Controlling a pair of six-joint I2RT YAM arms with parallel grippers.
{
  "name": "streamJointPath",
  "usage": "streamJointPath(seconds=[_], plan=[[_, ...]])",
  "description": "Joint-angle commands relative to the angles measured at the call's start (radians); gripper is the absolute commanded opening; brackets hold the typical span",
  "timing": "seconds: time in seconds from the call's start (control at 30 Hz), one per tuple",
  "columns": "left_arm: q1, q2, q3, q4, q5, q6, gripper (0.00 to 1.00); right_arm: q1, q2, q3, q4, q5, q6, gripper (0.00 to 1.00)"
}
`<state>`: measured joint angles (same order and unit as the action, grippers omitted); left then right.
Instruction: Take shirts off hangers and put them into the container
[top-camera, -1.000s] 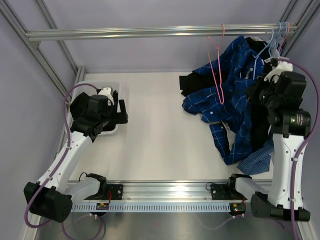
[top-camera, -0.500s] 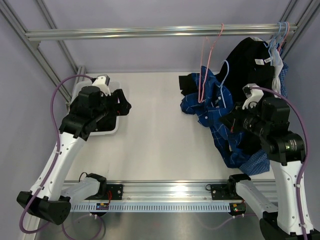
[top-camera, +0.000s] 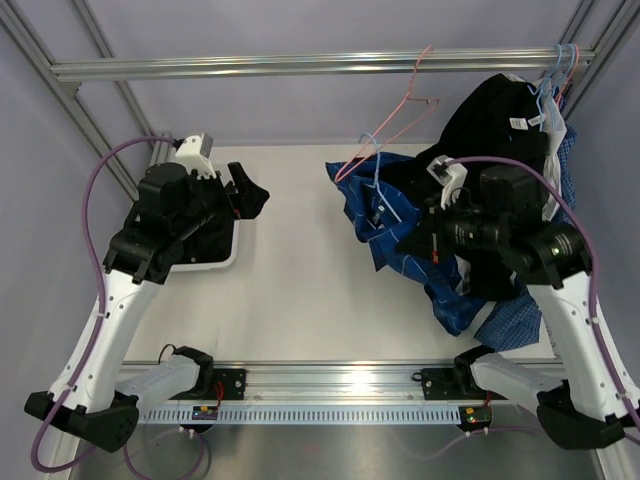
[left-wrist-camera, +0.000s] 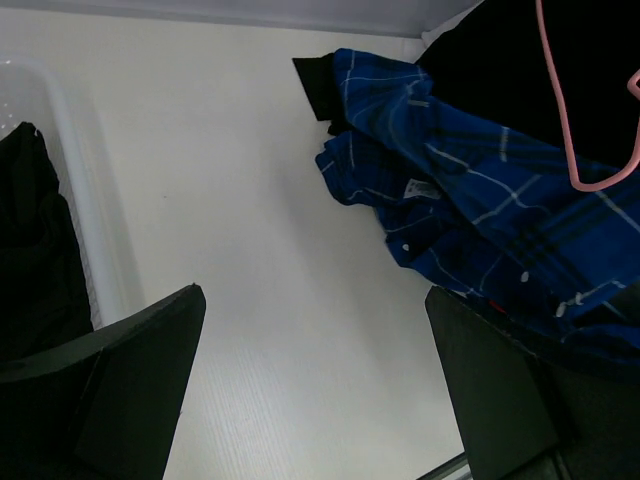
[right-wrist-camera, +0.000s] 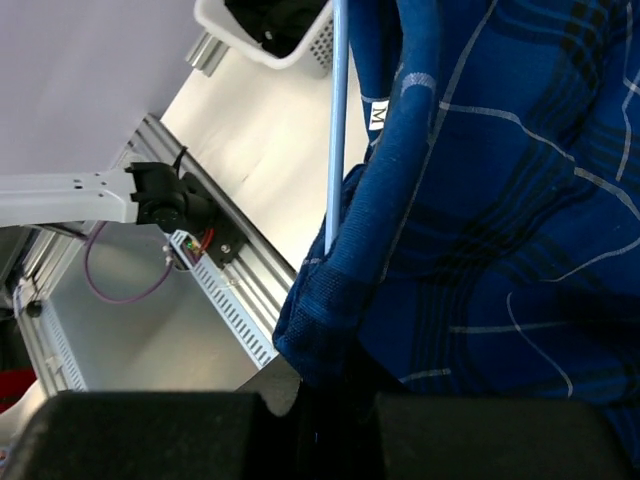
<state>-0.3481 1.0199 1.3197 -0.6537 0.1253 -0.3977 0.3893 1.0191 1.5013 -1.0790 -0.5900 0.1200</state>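
Note:
My right gripper (top-camera: 408, 243) (right-wrist-camera: 335, 400) is shut on a fold of a blue plaid shirt (top-camera: 372, 212) (right-wrist-camera: 500, 230), held up over the table. A light blue hanger (top-camera: 375, 172) (right-wrist-camera: 338, 120) is still inside that shirt. A pink hanger (top-camera: 398, 112) (left-wrist-camera: 580, 130) swings tilted from the top rail above it. A black shirt (top-camera: 500, 110) hangs at the back right. My left gripper (top-camera: 246, 196) (left-wrist-camera: 315, 293) is open and empty, raised beside the container (top-camera: 222, 260) (left-wrist-camera: 90, 230), which holds a black shirt (left-wrist-camera: 30, 260).
More light blue hangers (top-camera: 556, 78) hook on the rail's right end (top-camera: 590, 55). Plaid and black cloth (top-camera: 500, 320) trails down by the right arm. The aluminium base rail (top-camera: 330, 385) runs along the near edge, and frame posts stand at both sides.
My right gripper has pulled the plaid shirt leftward off the back right, swinging the pink and light blue hangers left. My left arm has risen a little beside the container.

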Motion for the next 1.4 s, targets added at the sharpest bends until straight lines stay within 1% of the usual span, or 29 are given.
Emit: streamJointPath(seconds=[0.0,0.03,0.07,0.1,0.17,0.27,0.4,0.5,0.6,0.7,0.77,0.97,1.03,1.17,1.2,1.27,1.3,1.33,1.37], plan=[[-0.008,-0.011,0.064,0.080,0.063,-0.013,0.99,0.068,0.120,0.135,0.019,-0.133,-0.100,0.00],[-0.008,-0.004,0.078,0.077,0.063,-0.010,0.99,0.094,0.156,0.204,0.008,-0.125,-0.105,0.00],[-0.008,0.003,0.091,0.074,0.066,-0.001,0.99,0.159,0.188,0.235,-0.004,-0.101,-0.112,0.00],[-0.008,0.011,0.114,0.072,0.066,0.000,0.99,0.189,0.238,0.263,0.004,-0.082,-0.114,0.00],[-0.008,0.011,0.130,0.085,0.069,0.011,0.99,0.236,0.277,0.319,0.045,-0.068,-0.109,0.00],[-0.008,-0.001,0.153,0.095,0.059,0.023,0.99,0.285,0.361,0.422,0.059,-0.027,-0.109,0.00],[-0.031,-0.021,0.182,0.082,0.021,0.046,0.99,0.318,0.429,0.485,0.135,0.007,-0.077,0.00],[-0.057,-0.038,0.202,0.062,0.014,0.053,0.99,0.344,0.463,0.583,0.162,0.027,-0.062,0.00],[-0.065,-0.050,0.226,0.049,0.014,0.069,0.99,0.350,0.470,0.631,0.195,0.051,-0.063,0.00],[-0.068,-0.055,0.227,0.057,0.027,0.080,0.99,0.352,0.461,0.613,0.243,0.104,-0.086,0.00],[-0.068,-0.063,0.208,0.078,0.054,0.080,0.99,0.350,0.470,0.590,0.217,0.124,-0.112,0.00],[-0.071,-0.096,0.089,0.216,0.146,0.051,0.99,0.350,0.443,0.370,0.237,0.098,-0.112,0.00],[-0.080,-0.096,0.056,0.255,0.168,0.046,0.97,0.350,0.420,0.283,0.261,0.117,-0.114,0.00],[-0.126,-0.051,0.021,0.298,0.125,0.040,0.94,0.350,0.389,0.194,0.313,0.095,-0.112,0.00],[-0.158,-0.038,0.015,0.313,0.110,0.042,0.94,0.350,0.380,0.171,0.323,0.090,-0.114,0.00],[-0.195,0.000,0.009,0.344,0.062,0.046,0.92,0.349,0.384,0.162,0.332,0.087,-0.112,0.00],[-0.230,0.011,0.001,0.360,0.039,0.049,0.91,0.349,0.388,0.159,0.329,0.085,-0.141,0.00],[-0.244,0.019,-0.005,0.373,-0.007,0.059,0.90,0.349,0.389,0.155,0.327,0.085,-0.148,0.00],[-0.256,0.041,-0.010,0.384,-0.028,0.066,0.87,0.349,0.389,0.154,0.327,0.084,-0.149,0.00]])
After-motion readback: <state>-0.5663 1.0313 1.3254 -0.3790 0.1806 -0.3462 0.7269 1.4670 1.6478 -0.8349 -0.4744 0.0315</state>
